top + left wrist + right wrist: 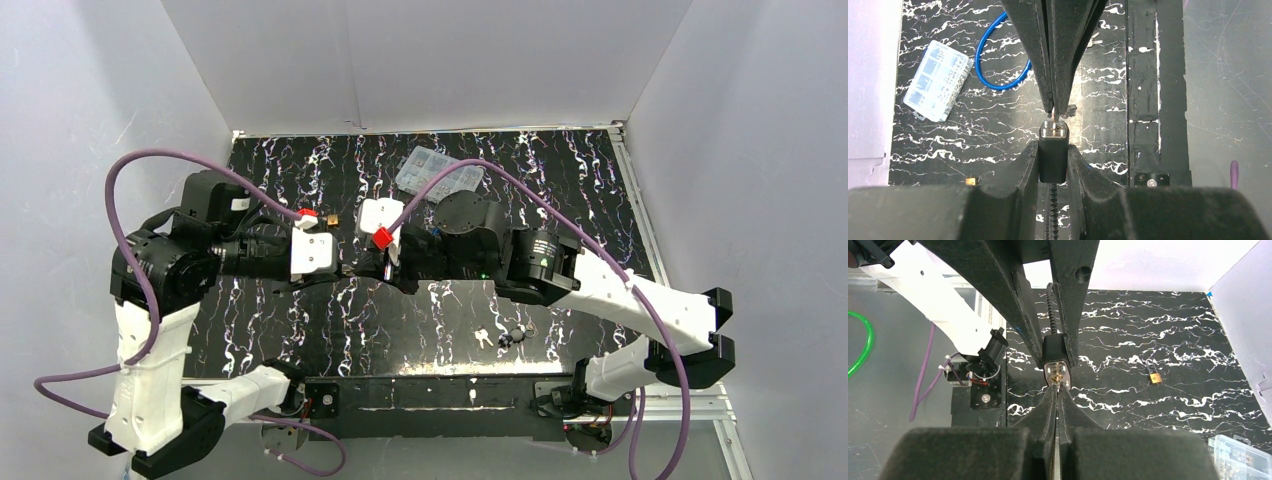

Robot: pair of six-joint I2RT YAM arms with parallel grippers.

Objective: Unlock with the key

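From above, the two arms are meeting over the middle of the surface, with the left gripper and right gripper standing tip to tip. The lock between them is too small to make out here. A clear box is lying near the far edge, a padlock is sitting just beyond the grippers, and loose keys are lying toward the near edge, right of centre. White walls are closing in the left, far and right edges, while bare surface is lying open on both sides of the grippers. In the left wrist view, the left gripper is clamping the black lock by its sides, jaws narrowly apart. The right gripper's fingers are pointing down, closed on the key at the lock's face. A blue cable and the box are lying well apart from the lock, and a dark rail is running along the near edge. In the right wrist view, the right gripper is pinching fully together on the key, whose tip is touching the lock. The padlock is lying apart on open surface.
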